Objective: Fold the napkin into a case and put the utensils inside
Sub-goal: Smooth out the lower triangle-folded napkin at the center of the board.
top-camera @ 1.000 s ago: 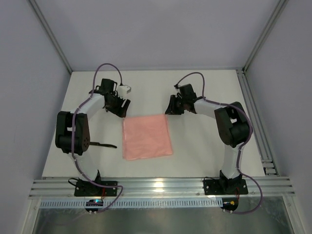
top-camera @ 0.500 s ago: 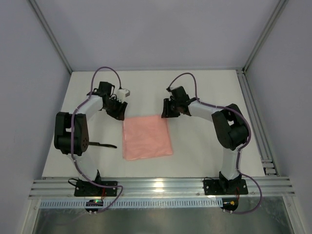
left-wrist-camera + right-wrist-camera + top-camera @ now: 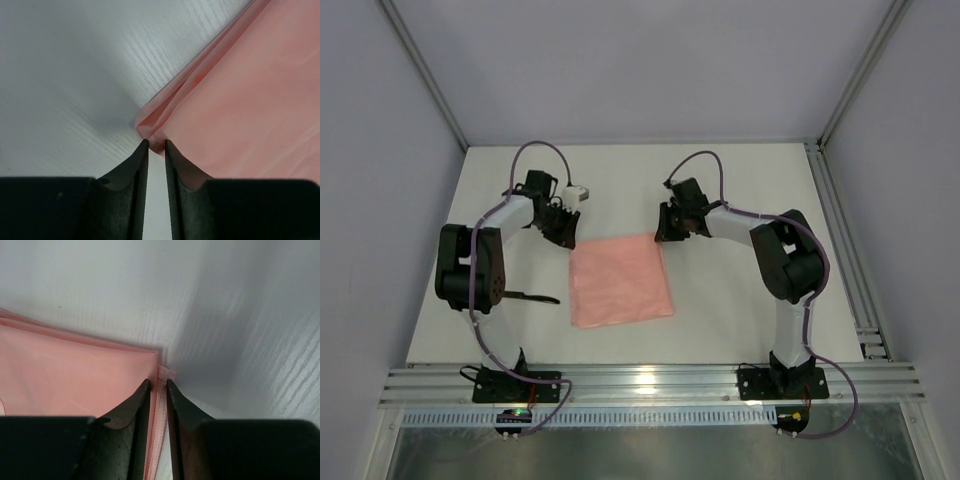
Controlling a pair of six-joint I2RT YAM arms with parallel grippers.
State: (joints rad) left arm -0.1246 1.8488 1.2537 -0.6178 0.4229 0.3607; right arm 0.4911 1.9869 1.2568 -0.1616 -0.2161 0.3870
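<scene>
The salmon-pink napkin [image 3: 620,282] lies flat in the middle of the white table. My left gripper [image 3: 565,235] is at its far left corner. In the left wrist view the napkin [image 3: 240,100] bunches up at that corner and my left gripper [image 3: 156,144] is closing its narrow jaws on it. My right gripper [image 3: 663,232] is at the far right corner; in the right wrist view it [image 3: 157,382] is closing on the napkin [image 3: 65,370] edge, which runs up between the fingers. One black utensil [image 3: 532,297] lies left of the napkin, partly behind my left arm.
An aluminium rail [image 3: 650,383] runs along the table's near edge, where both arm bases are bolted. Another rail [image 3: 845,240] lines the right side. Grey walls close in the table at the left, back and right.
Both grippers have come down onto the napkin's far corners and are closing on them. The right gripper moved down to the corner. The far left corner is now slightly puckered.
</scene>
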